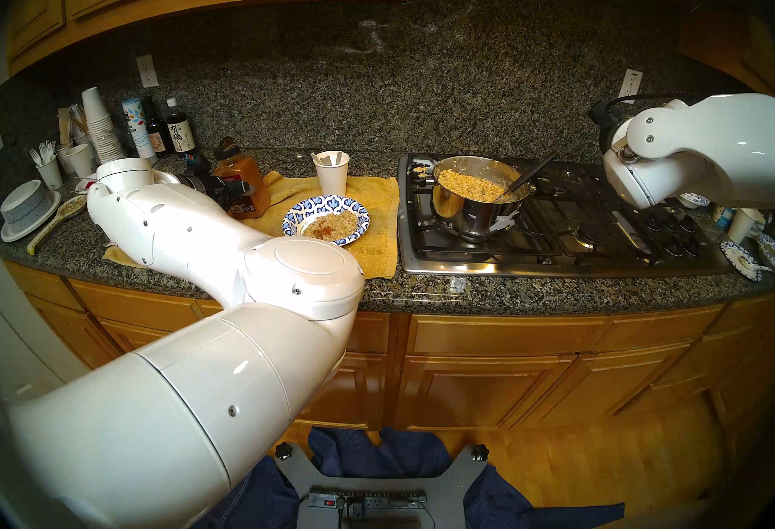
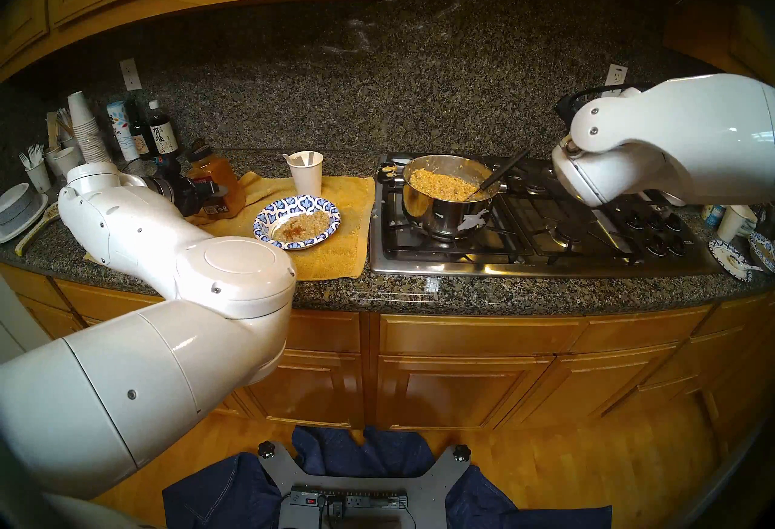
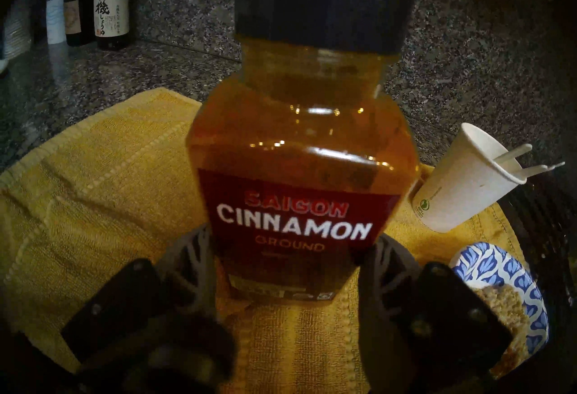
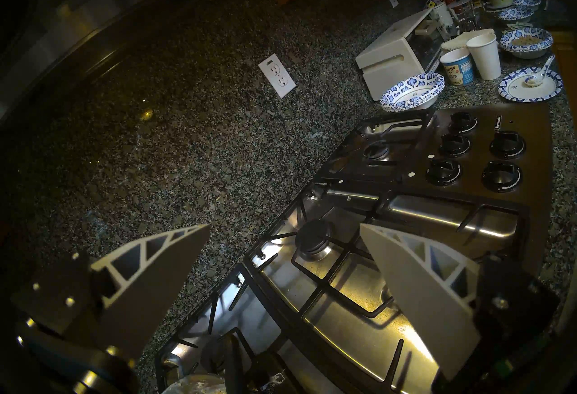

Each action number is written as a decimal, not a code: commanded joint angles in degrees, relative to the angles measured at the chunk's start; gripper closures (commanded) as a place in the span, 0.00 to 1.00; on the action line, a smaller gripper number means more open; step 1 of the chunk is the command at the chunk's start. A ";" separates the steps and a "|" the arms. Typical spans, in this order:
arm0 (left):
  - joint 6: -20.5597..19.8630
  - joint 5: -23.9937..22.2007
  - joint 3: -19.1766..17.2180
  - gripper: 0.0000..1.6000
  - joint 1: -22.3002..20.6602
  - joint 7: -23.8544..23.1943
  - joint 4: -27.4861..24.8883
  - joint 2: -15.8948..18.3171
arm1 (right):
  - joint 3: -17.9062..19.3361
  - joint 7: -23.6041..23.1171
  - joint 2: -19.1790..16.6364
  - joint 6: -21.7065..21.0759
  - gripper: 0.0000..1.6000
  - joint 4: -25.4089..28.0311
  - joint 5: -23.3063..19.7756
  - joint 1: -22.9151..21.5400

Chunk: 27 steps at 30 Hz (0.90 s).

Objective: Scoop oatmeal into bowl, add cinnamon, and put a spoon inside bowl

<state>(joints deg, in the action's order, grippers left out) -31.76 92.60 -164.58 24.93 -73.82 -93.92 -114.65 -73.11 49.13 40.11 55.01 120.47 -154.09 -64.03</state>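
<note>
From my head I see the bowl (image 1: 326, 219) on the yellow towel (image 1: 377, 230) holding oatmeal (image 1: 331, 224) dusted brown, the pot (image 1: 478, 196) still full; my left wrist shows my left gripper (image 3: 293, 254) clamping the cinnamon (image 3: 299, 140), spoons in a paper cup (image 3: 462, 177); my right wrist shows my right gripper (image 4: 284, 229) spread, empty.

A shallow blue-and-white leaf-rimmed paper bowl (image 1: 326, 220) of lumpy tan oatmeal (image 1: 331, 224) dusted orange-brown sat on a yellow towel (image 1: 373, 238) near the granite counter's front edge. The left gripper (image 1: 245, 189) clasped a tilted clear cinnamon jar (image 1: 242, 184) beside it.
</note>
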 commanded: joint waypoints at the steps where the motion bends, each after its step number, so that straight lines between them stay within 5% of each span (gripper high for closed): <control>1: -3.03 0.88 -0.42 0.00 0.15 -5.93 -2.02 -0.35 | 1.09 -0.22 0.27 -0.01 0.00 -0.82 0.58 -1.84; 11: -6.72 2.35 -0.42 0.00 0.57 0.01 -2.68 -0.35 | 1.06 -0.22 0.46 -0.01 0.00 -0.87 0.42 -1.86; 27: -9.85 1.65 1.49 0.00 -2.72 3.15 -5.91 -0.35 | 0.98 -0.22 0.71 -0.01 0.00 -0.89 0.05 -1.79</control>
<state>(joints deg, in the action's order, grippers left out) -40.87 95.30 -165.03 26.07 -64.42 -97.39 -115.06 -73.13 49.13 40.60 55.01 120.36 -154.60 -64.11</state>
